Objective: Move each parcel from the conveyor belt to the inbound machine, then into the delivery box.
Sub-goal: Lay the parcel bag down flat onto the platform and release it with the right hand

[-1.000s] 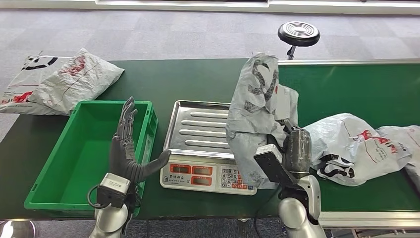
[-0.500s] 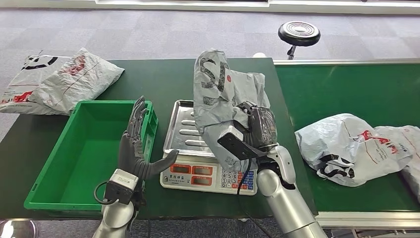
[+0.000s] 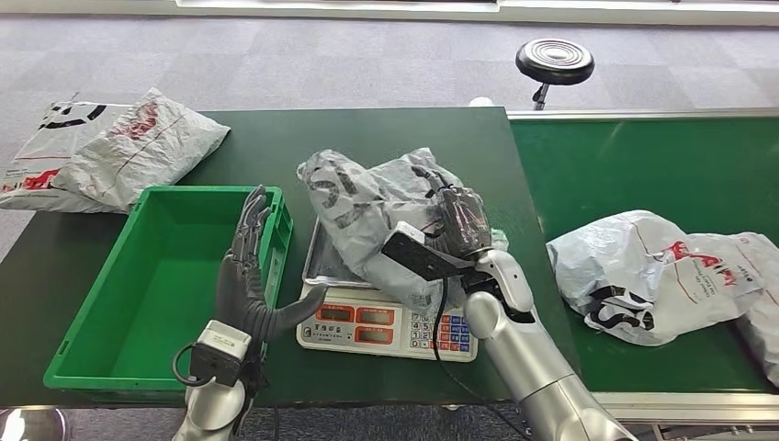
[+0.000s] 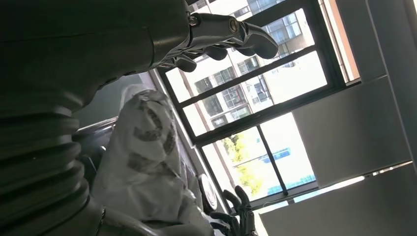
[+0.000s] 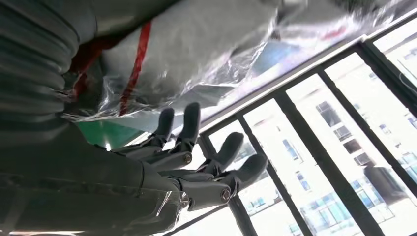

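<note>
1. Head view: the right hand (image 3: 459, 220) is over the scale (image 3: 386, 303), open, letting go of a grey parcel (image 3: 367, 197) that lies slumped across the scale's metal tray (image 3: 317, 262). The bag droops over the tray's near edge and reaches the display panel.

2. Same view, left side: the left hand (image 3: 246, 266) stands upright between the green box (image 3: 138, 285) and the scale, fingers straight and spread, thumb pointing toward the scale, nothing in it. It is just beside the box's right wall, and I cannot tell whether it touches.

3. On the conveyor belt (image 3: 643, 165) to the right, a white parcel (image 3: 643, 271) with red and black print lies near the front edge, with another bag (image 3: 758, 276) against its far side at the picture's border.

4. At the far left of the dark green table (image 3: 367, 138), two more bags (image 3: 110, 152) sit stacked behind the box. A black round stool (image 3: 554, 62) stands on the grey carpet beyond the belt.

5. Left wrist view: the left hand's fingers (image 4: 231, 34) stretch out with open air around them, against bright windows. The grey parcel (image 4: 147, 157) bulges up nearby, and the dark fingers of the other hand (image 4: 238, 209) poke out beside it.

6. Right wrist view: crinkled grey and clear plastic with a red stripe, the parcel (image 5: 196, 44), lies across the right hand (image 5: 192, 162). The fingers show extended alongside the plastic.
</note>
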You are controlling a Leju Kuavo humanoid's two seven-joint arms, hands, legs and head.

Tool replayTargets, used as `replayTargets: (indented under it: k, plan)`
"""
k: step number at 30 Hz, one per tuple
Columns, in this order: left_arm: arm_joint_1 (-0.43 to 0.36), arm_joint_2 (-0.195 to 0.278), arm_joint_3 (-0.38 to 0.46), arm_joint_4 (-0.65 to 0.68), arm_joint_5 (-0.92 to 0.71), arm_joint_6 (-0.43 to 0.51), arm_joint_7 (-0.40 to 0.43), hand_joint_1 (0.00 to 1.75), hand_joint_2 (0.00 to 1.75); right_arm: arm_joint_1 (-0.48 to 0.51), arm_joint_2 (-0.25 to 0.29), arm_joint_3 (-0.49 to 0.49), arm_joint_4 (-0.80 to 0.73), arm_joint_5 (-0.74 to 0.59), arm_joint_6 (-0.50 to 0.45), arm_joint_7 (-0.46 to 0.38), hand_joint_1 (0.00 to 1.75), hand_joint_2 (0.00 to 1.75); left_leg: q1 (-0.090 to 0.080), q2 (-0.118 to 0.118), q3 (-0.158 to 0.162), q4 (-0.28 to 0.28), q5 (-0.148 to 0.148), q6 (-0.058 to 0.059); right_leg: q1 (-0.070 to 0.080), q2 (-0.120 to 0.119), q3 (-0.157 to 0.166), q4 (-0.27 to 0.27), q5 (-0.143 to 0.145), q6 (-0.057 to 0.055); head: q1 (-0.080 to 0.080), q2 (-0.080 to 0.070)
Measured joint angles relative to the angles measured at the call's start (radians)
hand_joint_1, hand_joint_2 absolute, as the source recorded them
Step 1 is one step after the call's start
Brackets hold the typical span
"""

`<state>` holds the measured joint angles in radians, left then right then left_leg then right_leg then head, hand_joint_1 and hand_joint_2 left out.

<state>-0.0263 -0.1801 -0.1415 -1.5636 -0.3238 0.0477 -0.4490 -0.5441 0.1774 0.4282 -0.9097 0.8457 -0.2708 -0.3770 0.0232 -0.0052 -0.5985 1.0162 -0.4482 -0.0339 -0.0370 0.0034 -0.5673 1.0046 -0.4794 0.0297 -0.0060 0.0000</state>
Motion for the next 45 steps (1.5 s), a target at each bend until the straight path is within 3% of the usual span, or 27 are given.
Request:
replayTargets:
  k: [2, 6, 8, 12, 14, 18, 19, 23, 27, 33, 38, 45]
  plan:
    - [0.004, 0.002, 0.0, -0.003, 0.0, 0.0, 0.0, 0.0, 1.75, 0.0, 0.0, 0.003, 0.008, -0.003, 0.003, 0.0, 0.0, 1.75, 0.0, 0.0, 0.0, 0.0, 0.0, 0.0, 0.0, 0.0, 0.0, 0.0, 0.0, 0.0, 0.0, 0.0]
    - [0.011, 0.004, 0.0, -0.013, -0.003, 0.005, -0.001, 0.0, 0.0, 0.002, -0.001, 0.006, 0.014, -0.022, 0.02, 0.002, 0.0, 1.75, 0.0, 0.0, 0.0, 0.0, 0.0, 0.0, 0.0, 0.0, 0.0, 0.0, 0.0, 0.0, 0.0, 0.0]
    - [0.017, 0.005, 0.0, -0.023, -0.008, 0.009, -0.002, 0.0, 0.0, 0.012, -0.005, 0.006, -0.002, -0.044, 0.037, 0.0, 0.0, 1.75, 0.0, 0.0, 0.0, 0.0, 0.0, 0.0, 0.0, 0.0, 0.0, 0.0, 0.0, 0.0, 0.0, 0.0]
    - [0.026, 0.005, 0.0, -0.042, -0.01, 0.014, -0.002, 0.0, 0.0, 0.04, -0.018, 0.006, -0.049, -0.06, 0.047, 0.0, 0.0, 0.0, 0.0, 0.0, 0.0, 0.0, 0.0, 0.0, 0.0, 0.0, -0.001, 0.0, 0.0, 0.0, 0.0, 0.0]
    - [0.028, 0.005, 0.0, -0.049, -0.01, 0.016, -0.002, 0.0, 0.0, 0.052, -0.024, 0.006, -0.069, -0.066, 0.049, 0.001, 0.0, 0.0, 0.0, 0.0, 0.0, 0.0, 0.0, 0.0, 0.0, 0.0, -0.001, 0.0, 0.0, 0.0, 0.0, 0.0]
    - [0.043, 0.006, 0.0, -0.069, -0.034, 0.033, -0.006, 0.0, 0.0, 0.121, -0.049, 0.006, -0.189, -0.127, 0.047, -0.034, 0.0, 1.75, 0.0, 0.0, 0.0, 0.0, 0.0, 0.0, 0.0, 0.0, -0.001, 0.0, 0.0, 0.0, 0.0, 0.0]
    - [0.046, 0.006, 0.0, -0.076, -0.059, 0.044, -0.006, 0.0, 0.0, 0.152, -0.058, 0.004, -0.242, -0.154, 0.041, -0.056, 0.0, 1.75, 0.0, 0.0, 0.0, 0.0, 0.0, 0.0, 0.0, -0.001, -0.001, 0.0, 0.0, 0.0, 0.0, 0.0]
    - [0.019, 0.034, -0.025, -0.096, -0.339, 0.069, 0.065, 0.0, 1.75, 0.313, -0.09, -0.039, -0.518, -0.297, 0.022, -0.155, 0.0, 1.75, 0.0, -0.002, -0.002, 0.001, -0.001, 0.0, 0.0, -0.002, -0.004, -0.001, -0.001, 0.0, 0.0, 0.0]
    - [-0.163, 0.112, -0.126, 0.006, -0.576, 0.01, 0.189, 0.0, 1.75, 0.481, -0.101, -0.124, -0.735, -0.429, 0.063, -0.265, 0.0, 1.75, 0.0, -0.004, -0.003, 0.0, -0.001, 0.0, 0.0, -0.005, -0.002, -0.001, -0.001, 0.0, 0.0, 0.0]
    - [-0.487, 0.174, -0.257, 0.327, -0.541, -0.141, 0.198, 0.0, 1.75, 0.58, -0.1, -0.208, -0.844, -0.46, 0.095, -0.315, 0.0, 1.75, 0.0, 0.003, -0.003, 0.0, 0.005, 0.0, 0.0, 0.001, -0.006, -0.001, 0.007, -0.001, 0.0, 0.0]
    - [-0.704, 0.151, -0.398, 0.647, -0.533, -0.236, 0.149, 0.0, 1.75, 0.602, -0.101, -0.236, -0.872, -0.475, 0.074, -0.31, 0.0, 1.75, 0.0, 0.005, -0.003, 0.001, 0.007, 0.0, 0.0, 0.003, -0.007, -0.001, 0.009, 0.0, 0.0, 0.0]
    - [-0.798, 0.102, -0.526, 0.869, -0.542, -0.252, 0.131, 0.0, 1.75, 0.632, -0.105, -0.249, -0.895, -0.487, 0.056, -0.309, 0.0, 1.75, 0.0, 0.005, -0.003, 0.0, 0.007, 0.0, 0.0, 0.004, -0.007, -0.001, 0.01, -0.001, 0.0, 0.0]
